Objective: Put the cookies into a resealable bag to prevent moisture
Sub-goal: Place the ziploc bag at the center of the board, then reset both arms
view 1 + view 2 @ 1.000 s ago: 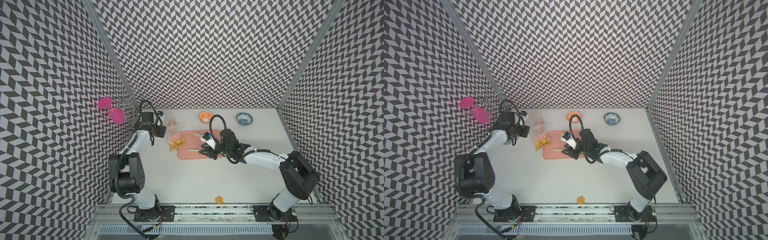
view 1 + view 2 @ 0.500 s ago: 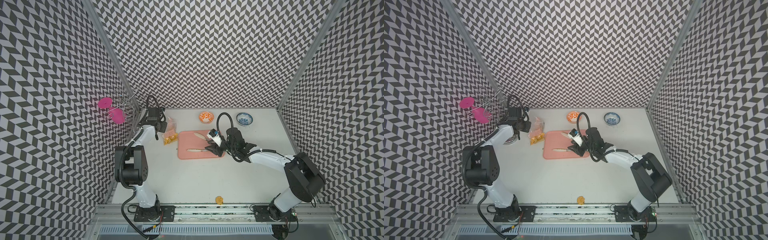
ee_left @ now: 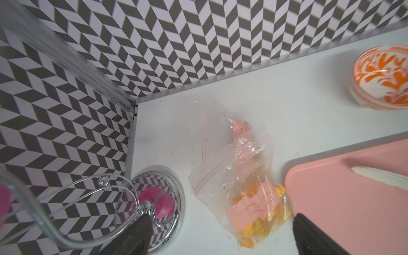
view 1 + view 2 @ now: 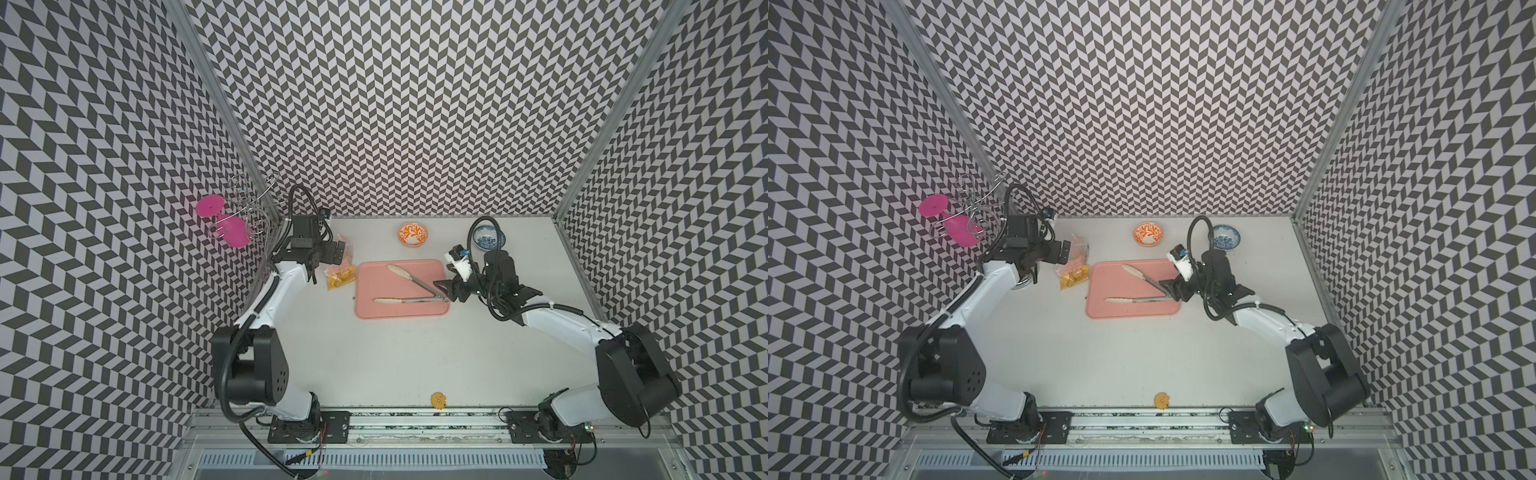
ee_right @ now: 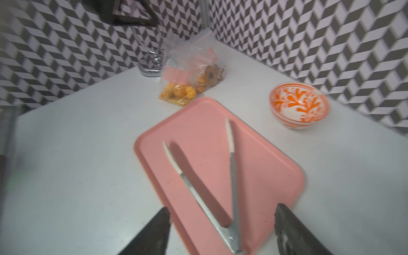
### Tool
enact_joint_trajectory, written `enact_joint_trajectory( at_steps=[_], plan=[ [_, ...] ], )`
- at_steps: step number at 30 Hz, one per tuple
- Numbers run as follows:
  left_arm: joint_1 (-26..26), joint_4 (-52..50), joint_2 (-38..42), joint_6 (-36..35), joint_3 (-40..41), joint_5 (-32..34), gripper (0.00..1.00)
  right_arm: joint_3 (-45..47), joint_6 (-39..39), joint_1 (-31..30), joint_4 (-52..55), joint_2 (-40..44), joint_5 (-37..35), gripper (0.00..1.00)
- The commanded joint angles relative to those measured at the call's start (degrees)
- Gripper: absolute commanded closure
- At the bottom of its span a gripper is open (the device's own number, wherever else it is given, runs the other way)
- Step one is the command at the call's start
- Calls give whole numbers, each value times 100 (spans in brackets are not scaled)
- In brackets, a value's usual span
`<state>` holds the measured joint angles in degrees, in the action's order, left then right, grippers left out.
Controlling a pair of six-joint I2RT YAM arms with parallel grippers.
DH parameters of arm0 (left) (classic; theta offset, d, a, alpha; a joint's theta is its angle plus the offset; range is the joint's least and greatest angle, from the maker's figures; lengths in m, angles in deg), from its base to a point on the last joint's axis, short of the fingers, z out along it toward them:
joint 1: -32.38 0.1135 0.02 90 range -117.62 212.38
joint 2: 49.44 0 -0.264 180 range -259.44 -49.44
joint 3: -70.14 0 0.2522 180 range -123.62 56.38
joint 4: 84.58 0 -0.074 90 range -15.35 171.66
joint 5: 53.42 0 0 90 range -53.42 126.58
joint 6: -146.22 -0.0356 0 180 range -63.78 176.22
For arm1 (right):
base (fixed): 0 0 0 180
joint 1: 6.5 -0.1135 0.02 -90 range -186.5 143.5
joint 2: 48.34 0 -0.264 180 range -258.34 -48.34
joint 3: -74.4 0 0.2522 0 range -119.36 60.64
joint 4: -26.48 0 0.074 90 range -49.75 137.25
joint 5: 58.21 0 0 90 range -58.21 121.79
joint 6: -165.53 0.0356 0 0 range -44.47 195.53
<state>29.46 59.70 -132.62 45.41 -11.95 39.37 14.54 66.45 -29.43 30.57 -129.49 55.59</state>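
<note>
A clear resealable bag [image 4: 338, 270] [image 4: 1073, 266] lies on the table just left of the pink tray, with yellow-orange cookies [image 3: 254, 229] bunched in its lower end. A dark brown star cookie [image 5: 213, 75] shows inside it too. My left gripper [image 4: 332, 251] [image 3: 221, 217] hovers over the bag's upper part, open and holding nothing. One lone cookie [image 4: 438, 400] [image 4: 1161, 400] sits at the table's front edge. My right gripper [image 4: 446, 289] [image 5: 222, 208] is open at the tray's right end, its jaws on either side of the hinge of metal tongs [image 4: 409, 286] [image 5: 231, 176].
The tongs lie spread on the pink tray [image 4: 374, 307] [image 4: 1108, 307]. An orange bowl [image 4: 412, 234] and a blue bowl [image 4: 1225, 237] stand at the back. A wire stand [image 4: 249, 208] with pink cups fills the back left corner, its chrome base [image 3: 178, 198] close to the bag.
Both grippers have opened. The left one let go of the bag, which now rests beside the tray. The right one released the tongs onto the tray and drew back to the right.
</note>
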Motion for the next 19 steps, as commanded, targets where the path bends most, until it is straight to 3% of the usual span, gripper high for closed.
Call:
enact_joint_trajectory(
  at_steps=[1, 3, 6, 10, 16, 19],
  plan=[
    [-21, 111, 700, 681, 851, -674, 0, 418, 695, 400, -414, 549, -841, 3],
    [-25, 680, 1232, 1046, 1717, -668, 0, 751, 961, 569, -711, 784, -1777, 0],
    [-8, 2434, 1959, 1514, 3208, -360, 0, 1484, 1031, 751, -1684, 999, -2887, 0],
    [74, 4559, 2108, 1704, 4658, -38, 0, 2350, 800, 1184, -2861, 1061, -3603, 0],
    [516, 6498, 1242, 1625, 5084, -597, 0, 3105, 939, 1776, -4365, 640, -3625, 0],
    [574, 6926, 1010, 1386, 5111, -740, 0, 3022, 953, 1776, -4326, 588, -3614, 0]
  ],
)
